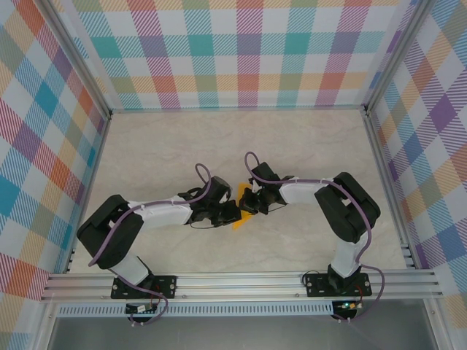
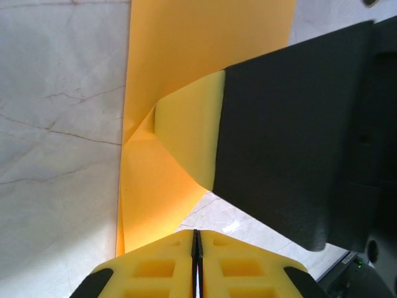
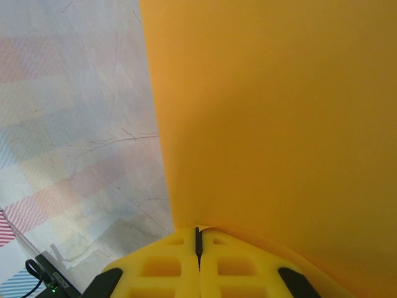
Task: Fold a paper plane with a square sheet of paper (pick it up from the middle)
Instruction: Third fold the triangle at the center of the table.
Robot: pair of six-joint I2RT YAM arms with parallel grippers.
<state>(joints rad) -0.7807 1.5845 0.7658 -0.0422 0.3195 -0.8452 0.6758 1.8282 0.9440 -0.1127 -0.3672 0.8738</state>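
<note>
Left claw [image 2: 196,239]: pads pressed together, with a hairline slit between them. The sheet [image 2: 186,49] runs down to the tips; I cannot tell whether it is pinched there.
Right claw [image 3: 198,234]: pads together, clamped on the sheet, which comes straight out of the tips and spreads up and to the right.
Claw to claw: nose to nose at mid-desk. In the left wrist view one right finger [image 2: 192,124] lies against the sheet, and the paper creases around its pad.
Sheet: held by the right claw, low over the desk [image 1: 306,146]. It is bent, not flat, with diagonal folds near the left claw. From above, orange corners show above and below the claws.
Left arm: elbow swung out to the left, forearm running level to the right toward centre.
Right arm: the mirror pose, with the elbow out to the right and the forearm reaching left.
Surround: pale marbled desk, plaid walls [image 1: 248,51].
</note>
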